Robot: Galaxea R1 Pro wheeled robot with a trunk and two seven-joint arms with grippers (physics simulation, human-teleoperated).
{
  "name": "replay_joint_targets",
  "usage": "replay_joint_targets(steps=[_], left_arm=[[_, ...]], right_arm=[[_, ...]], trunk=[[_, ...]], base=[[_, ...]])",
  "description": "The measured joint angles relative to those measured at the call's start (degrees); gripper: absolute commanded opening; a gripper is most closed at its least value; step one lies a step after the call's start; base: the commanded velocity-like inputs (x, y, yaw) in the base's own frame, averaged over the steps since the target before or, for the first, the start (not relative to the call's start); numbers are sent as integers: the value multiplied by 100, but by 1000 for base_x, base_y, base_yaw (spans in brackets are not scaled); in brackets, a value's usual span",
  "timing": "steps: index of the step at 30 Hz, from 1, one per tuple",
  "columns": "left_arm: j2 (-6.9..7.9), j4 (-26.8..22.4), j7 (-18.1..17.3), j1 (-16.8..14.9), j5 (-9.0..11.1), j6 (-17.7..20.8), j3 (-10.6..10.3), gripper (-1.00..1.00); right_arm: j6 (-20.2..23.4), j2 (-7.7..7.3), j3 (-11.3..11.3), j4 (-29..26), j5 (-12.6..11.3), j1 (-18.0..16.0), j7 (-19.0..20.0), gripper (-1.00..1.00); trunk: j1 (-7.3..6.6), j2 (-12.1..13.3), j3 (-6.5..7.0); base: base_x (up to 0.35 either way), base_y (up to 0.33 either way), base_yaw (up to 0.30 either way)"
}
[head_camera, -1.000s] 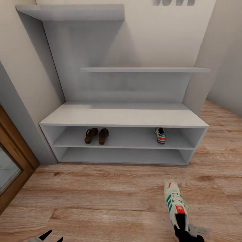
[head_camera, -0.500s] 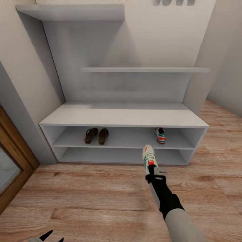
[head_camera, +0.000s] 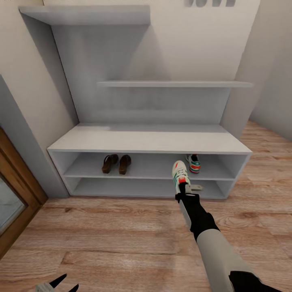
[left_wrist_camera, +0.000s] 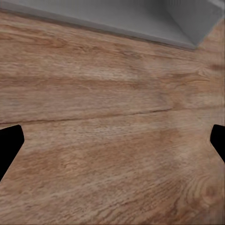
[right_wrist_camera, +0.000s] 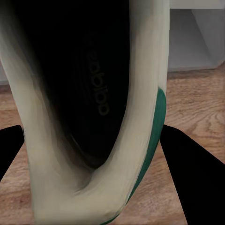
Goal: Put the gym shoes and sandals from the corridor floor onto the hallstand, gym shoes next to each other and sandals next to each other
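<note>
**Second Gym Shoe Held at Front of Upper Shelf**

At the front edge of the hallstand (head_camera: 150, 140), the right gripper (head_camera: 184, 190) is clamped on the heel of a gym shoe (head_camera: 179, 172), toe pointing into the upper open shelf. The right wrist view shows the shoe's dark insole and green stripe between the black fingers (right_wrist_camera: 194, 173). The other gym shoe (head_camera: 193, 163) already stands on that shelf, just right of the held one. The two sandals (head_camera: 116, 164) sit side by side on the same shelf, well to the left. The left gripper (head_camera: 61, 283) hangs low at the near left over the corridor floor (head_camera: 121, 235), jaws spread and holding nothing.
</note>
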Motion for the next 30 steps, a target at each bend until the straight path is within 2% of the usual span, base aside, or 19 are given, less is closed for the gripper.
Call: replay_joint_targets(steps=[7, 12, 25, 30], left_arm=[[-8, 7, -169, -2, 13, 13, 17, 100], [-30, 103, -154, 68, -5, -33, 9, 100], [-27, 283, -125, 68, -67, -42, -5, 100], [-26, 290, -127, 68, -64, -42, 0, 100]], right_arm=[[-1, 0, 6, 65, -11, -5, 9, -100], [26, 0, -26, 25, -27, -148, 3, -100], [-5, 0, -19, 41, -35, -198, 2, -100], [162, 0, -31, 29, -31, -211, -10, -100]], trunk=[[0, 0, 0], [0, 0, 0], [0, 0, 0], [0, 0, 0]], base=[[0, 0, 0], [0, 0, 0], [0, 0, 0], [0, 0, 0]])
